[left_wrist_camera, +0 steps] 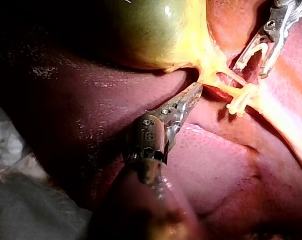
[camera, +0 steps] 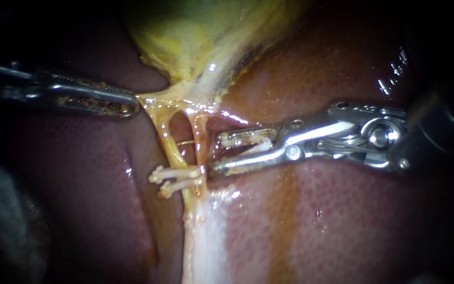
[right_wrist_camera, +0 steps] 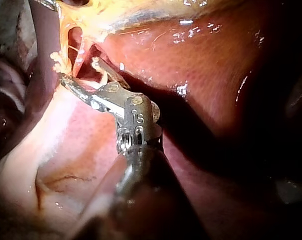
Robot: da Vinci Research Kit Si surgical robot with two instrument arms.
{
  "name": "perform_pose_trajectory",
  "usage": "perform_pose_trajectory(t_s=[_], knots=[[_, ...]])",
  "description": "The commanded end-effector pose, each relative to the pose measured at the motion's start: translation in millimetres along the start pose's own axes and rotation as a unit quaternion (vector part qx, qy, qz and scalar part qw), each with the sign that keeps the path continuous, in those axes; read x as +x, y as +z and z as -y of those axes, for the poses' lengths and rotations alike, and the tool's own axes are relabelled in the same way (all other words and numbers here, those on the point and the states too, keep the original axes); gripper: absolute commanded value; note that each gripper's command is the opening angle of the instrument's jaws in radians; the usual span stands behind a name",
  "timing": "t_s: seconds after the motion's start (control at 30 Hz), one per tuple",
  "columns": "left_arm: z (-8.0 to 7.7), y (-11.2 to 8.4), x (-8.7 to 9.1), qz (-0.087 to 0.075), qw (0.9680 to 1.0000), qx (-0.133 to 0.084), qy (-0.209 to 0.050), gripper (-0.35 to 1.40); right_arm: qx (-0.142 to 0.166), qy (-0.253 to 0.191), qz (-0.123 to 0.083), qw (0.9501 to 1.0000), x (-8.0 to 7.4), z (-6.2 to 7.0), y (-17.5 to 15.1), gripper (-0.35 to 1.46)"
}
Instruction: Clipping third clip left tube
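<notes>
Two thin yellow tubes run down from the gallbladder [camera: 200,31]: the left tube [camera: 165,138] and the right tube [camera: 200,138]. Two white clips [camera: 177,172] [camera: 177,186] lie across them low down, where they meet. My right instrument [camera: 217,153] comes in from the right. Its jaws stand apart with a white clip [camera: 248,143] seated between them, the tips just right of the right tube. My left instrument [camera: 131,108] is shut on yellow tissue at the gallbladder's neck [left_wrist_camera: 203,82], left of the tubes. The right wrist view shows the loaded jaws [right_wrist_camera: 80,72] beside the placed clips [right_wrist_camera: 58,60].
Dark red liver [camera: 342,221] surrounds the tubes on both sides. A pale whitish band of tissue [camera: 200,242] runs down from where the tubes join. In the left wrist view pale gauze-like material [left_wrist_camera: 11,150] lies beside my left instrument's shaft.
</notes>
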Motion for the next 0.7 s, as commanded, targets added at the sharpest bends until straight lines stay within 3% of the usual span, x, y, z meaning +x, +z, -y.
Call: perform_pose_trajectory(t_s=[0.03,0.27,0.43,0.57,0.7], knots=[[0.0,0.0,0.0,0.000,1.0000,0.000,0.000,-0.35,0.006,0.001,-0.002,1.0000,0.0,0.2,0.3,0.42],[0.0,0.0,0.0,0.000,1.0000,0.000,0.000,-0.35,0.030,0.000,-0.018,0.9994,0.8,1.0,2.4,0.42],[0.0,0.0,0.0,0.000,1.0000,0.000,0.000,-0.35,0.034,0.001,-0.027,0.9991,1.5,0.9,4.0,0.42],[0.0,-0.1,0.0,0.000,1.0000,0.000,0.000,-0.35,0.032,0.001,-0.028,0.9991,1.6,0.4,4.4,0.42],[0.0,-0.1,0.0,0.000,1.0000,0.000,0.000,-0.35,0.032,0.001,-0.029,0.9991,0.9,-1.1,4.5,0.43]])
